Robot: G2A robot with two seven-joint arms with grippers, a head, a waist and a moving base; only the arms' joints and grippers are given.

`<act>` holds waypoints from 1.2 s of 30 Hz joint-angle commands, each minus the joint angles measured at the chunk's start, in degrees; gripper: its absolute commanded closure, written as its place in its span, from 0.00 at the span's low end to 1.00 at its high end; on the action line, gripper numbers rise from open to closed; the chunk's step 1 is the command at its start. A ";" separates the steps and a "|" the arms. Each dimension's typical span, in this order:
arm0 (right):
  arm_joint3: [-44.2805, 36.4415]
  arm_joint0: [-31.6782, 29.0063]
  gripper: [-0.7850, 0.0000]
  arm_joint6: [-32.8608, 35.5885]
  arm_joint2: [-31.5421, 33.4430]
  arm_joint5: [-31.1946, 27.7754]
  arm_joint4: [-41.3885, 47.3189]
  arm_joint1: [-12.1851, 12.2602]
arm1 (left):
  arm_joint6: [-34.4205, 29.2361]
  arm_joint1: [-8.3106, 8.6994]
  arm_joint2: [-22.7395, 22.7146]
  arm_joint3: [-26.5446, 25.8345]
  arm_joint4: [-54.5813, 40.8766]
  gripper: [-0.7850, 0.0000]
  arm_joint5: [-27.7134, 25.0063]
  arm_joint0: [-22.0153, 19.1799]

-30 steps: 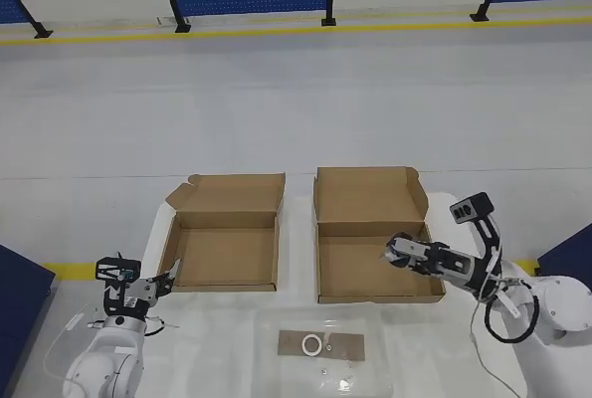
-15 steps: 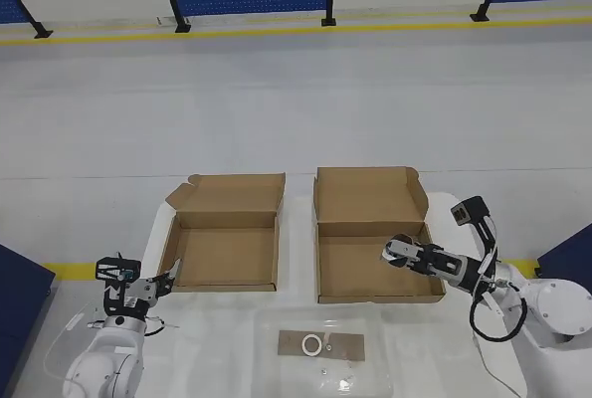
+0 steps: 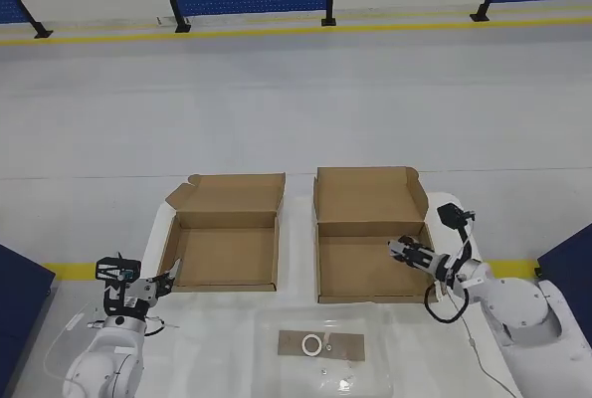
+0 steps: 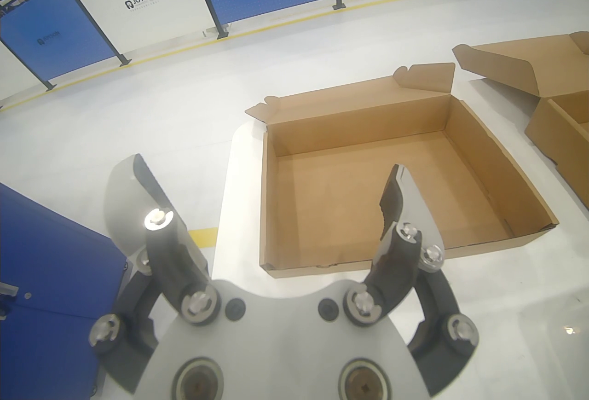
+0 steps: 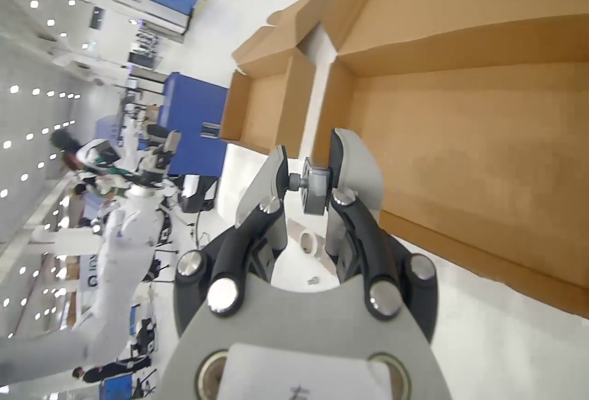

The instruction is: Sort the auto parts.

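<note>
Nearest us, at 6 o'clock on the table (image 3: 226, 333), we list a few small loose pieces (image 3: 343, 383) and, just beyond them, a cardboard strip (image 3: 347, 345) with a white ring (image 3: 313, 345) lying on it. At 8 o'clock we log the left claw (image 3: 166, 276), its fingers spread wide apart with nothing between them, held just off the near left corner of the left box (image 3: 226, 257). At 4 o'clock we log the right claw (image 3: 407, 249), clamped on a small grey metal part (image 5: 315, 189), a disc with a short stud, gripped end to end between the two pads. It hangs above the right-hand side of the right box (image 3: 360, 271). Farther off, at 11 and 1 o'clock, both boxes stand open with flaps back, and we see nothing on either floor. Step in hand, by our reckoning: carrying the grey part to its box, with the ring and loose pieces yet to be sorted. The next move, we judge, calls for bringing the part low over the box floor, well inside the walls, then parting the fingers so it settles without rolling.
</note>
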 commanded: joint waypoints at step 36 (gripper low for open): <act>12.95 9.33 1.00 -7.96 -15.51 15.64 -31.26 -1.73 | 0.00 0.00 0.00 0.00 0.00 0.00 0.00 0.00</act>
